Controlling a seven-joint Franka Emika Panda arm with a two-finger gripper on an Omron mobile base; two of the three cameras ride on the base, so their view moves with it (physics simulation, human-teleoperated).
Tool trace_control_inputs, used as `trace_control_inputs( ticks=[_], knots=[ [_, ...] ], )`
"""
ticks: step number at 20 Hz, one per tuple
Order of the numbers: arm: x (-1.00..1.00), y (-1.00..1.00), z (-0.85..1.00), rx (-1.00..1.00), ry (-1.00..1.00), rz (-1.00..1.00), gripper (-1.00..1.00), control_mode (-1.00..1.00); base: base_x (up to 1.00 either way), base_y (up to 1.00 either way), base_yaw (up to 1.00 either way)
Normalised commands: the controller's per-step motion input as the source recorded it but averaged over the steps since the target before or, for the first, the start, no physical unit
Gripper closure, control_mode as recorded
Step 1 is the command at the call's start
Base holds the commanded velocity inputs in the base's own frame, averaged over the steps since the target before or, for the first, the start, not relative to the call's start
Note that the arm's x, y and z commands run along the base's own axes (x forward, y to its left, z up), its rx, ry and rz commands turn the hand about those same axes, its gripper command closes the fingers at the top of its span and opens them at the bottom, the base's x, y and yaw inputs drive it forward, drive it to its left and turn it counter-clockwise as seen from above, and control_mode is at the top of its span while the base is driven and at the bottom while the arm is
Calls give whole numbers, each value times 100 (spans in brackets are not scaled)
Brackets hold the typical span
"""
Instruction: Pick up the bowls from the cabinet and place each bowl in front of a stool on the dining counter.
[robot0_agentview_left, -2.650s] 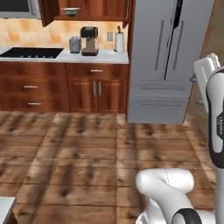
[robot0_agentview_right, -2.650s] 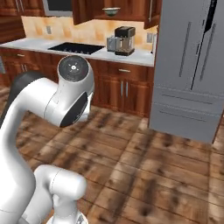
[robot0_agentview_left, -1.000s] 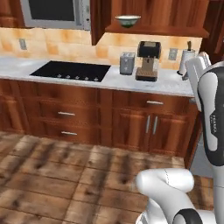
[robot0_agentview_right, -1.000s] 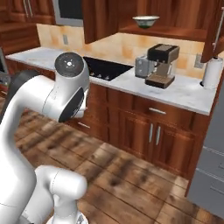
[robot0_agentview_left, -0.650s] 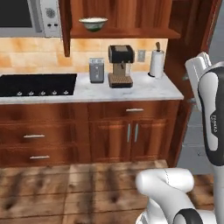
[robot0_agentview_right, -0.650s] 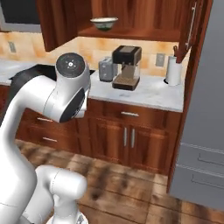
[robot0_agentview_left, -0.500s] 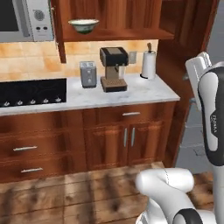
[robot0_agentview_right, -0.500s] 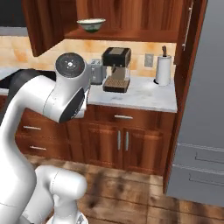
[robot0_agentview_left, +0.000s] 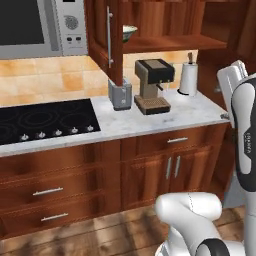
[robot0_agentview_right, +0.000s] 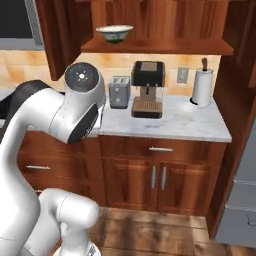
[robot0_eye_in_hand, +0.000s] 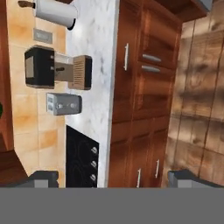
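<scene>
stage: approach, nothing picked yet | my gripper (robot0_eye_in_hand: 111, 181): fingers spread wide, holding nothing | white green-rimmed bowl (robot0_agentview_right: 114, 33): sits on the open cabinet (robot0_agentview_right: 160, 46) shelf above the toaster | left: grasp bowl, carry to dining counter

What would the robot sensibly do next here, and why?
Probably raise the open gripper toward the bowl on the cabinet shelf. The door is open, the bowl sits untouched above the toaster, and the hand is empty and low.
</scene>
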Motion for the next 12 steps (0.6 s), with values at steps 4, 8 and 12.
trace_control_inputs(
  ticks=[4,8,12],
  knots=[
    [0,0,0,0,0,0,-100,100,98,3,5],
    [0,0,0,0,0,0,-100,100,100,-7,8],
    [0,0,0,0,0,0,-100,100,97,-29,13]
  ],
)
